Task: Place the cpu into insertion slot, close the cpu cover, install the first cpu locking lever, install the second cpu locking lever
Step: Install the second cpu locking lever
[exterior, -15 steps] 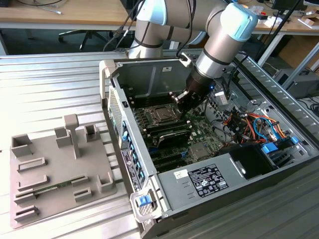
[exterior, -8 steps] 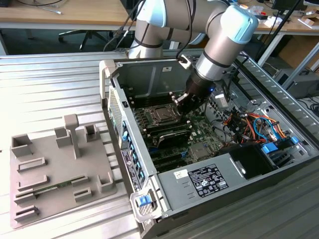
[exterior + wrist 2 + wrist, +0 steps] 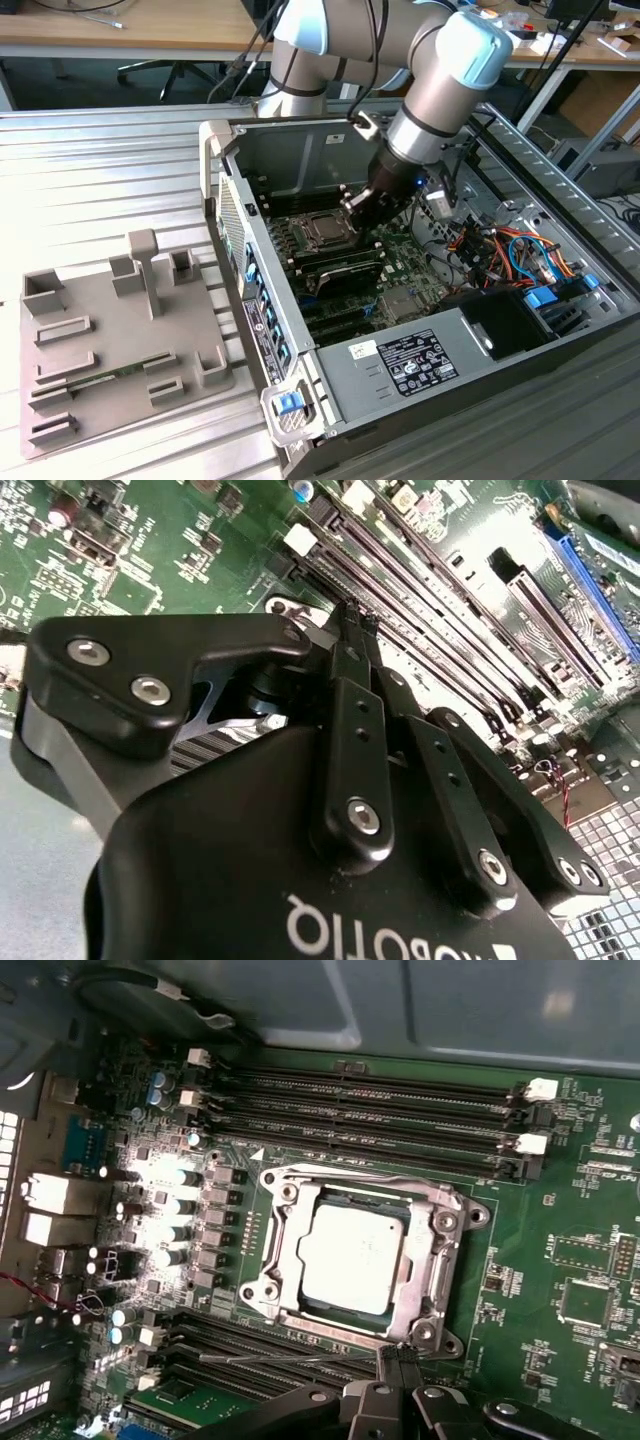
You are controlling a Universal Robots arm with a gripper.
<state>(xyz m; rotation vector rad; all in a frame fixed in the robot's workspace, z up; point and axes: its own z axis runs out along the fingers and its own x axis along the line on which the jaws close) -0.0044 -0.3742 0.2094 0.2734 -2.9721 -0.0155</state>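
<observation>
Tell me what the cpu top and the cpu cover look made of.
The cpu: dull silver-grey metal top, matte, giving a soft even sheen. The cpu cover: thin silvery metal frame, likely stamped sheet, brighter glints along its edges. The claw sits by its edge.

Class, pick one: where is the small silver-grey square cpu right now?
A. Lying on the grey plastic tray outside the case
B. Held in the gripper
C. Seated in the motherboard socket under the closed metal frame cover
C: in the first wrist view the silver-grey square cpu lies in the socket, framed by the thin silvery metal cpu cover.
</observation>
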